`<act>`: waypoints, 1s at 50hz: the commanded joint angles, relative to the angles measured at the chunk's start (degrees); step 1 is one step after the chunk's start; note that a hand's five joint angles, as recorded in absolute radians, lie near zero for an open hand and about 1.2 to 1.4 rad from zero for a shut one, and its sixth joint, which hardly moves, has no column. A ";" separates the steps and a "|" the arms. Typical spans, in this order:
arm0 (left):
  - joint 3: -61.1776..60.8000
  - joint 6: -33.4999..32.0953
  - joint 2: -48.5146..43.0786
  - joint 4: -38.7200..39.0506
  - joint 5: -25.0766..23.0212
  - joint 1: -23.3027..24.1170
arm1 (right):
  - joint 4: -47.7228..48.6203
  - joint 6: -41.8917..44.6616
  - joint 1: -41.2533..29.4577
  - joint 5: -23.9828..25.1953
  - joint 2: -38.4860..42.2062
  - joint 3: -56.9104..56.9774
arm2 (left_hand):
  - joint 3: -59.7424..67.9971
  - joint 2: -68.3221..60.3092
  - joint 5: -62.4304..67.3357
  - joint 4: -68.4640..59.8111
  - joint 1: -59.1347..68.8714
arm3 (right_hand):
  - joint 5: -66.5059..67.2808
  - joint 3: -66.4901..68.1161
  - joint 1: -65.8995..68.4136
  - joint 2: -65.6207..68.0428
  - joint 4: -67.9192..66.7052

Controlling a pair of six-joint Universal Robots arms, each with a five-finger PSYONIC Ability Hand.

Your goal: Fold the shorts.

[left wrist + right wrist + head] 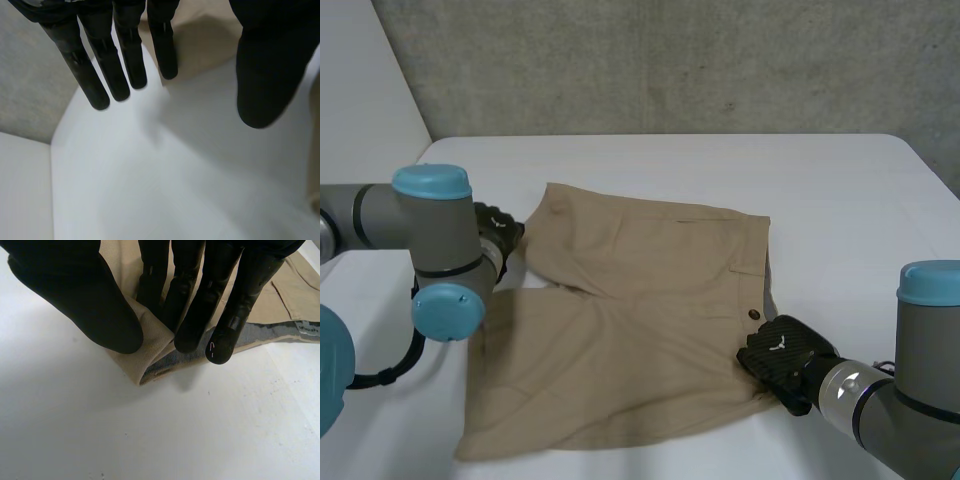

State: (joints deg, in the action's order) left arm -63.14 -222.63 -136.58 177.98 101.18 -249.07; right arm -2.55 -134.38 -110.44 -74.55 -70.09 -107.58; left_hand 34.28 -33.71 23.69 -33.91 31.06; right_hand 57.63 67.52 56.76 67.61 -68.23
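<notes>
Left arm (430, 235) comes in over the near-left side. The left hand (498, 235) sits at the leg end of the shorts (630, 330), about where the two legs split. Its fingers (100, 65) are straight, held apart from the thumb (265, 75) and gripping nothing. They hover over bare white table (840, 200) with the tan hem just past the fingertips.

The shorts lie flat mid-table, legs pointing left and waistband (765, 260) on the right, with the button (753, 315) showing. No fold has been made yet.

The right hand (782, 355) is on the near corner of the waistband. Thumb and fingers (200, 310) are closed on that corner, the cloth is pinched between them, and it is lifted enough to show the grey lining (270, 335).

Risks:
- Only one hand has cloth. If the right hand pulls or lifts now, I'd expect the whole garment to drag or swing round the free leg end, giving a skewed fold.
- The pinch sits right at the tip of the corner, so it could slip out under load.
- I can't tell whether both layers are caught. If only the top layer is, the waistband would peel open rather than fold.
- The left hand is off the hem. If it closes where it is, it would likely grab air or table and leave the leg side loose.
- Carrying the corner over too far, or at an angle, would probably bunch the cloth at the crotch.
</notes>
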 commanded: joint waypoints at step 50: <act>11.90 1.41 -8.44 -5.10 -3.89 -2.04 | 0.44 0.09 0.57 0.19 0.13 0.09 | 45.72 -46.29 46.31 -46.09 48.94 | 12.37 12.48 23.24 12.39 -11.77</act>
State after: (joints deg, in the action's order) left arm -49.68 -221.34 -145.77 172.47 89.07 -252.09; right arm -2.09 -134.29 -109.84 -74.35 -69.96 -107.47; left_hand 68.00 -68.07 55.19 -68.62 64.58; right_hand 57.64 67.52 56.76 67.61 -68.23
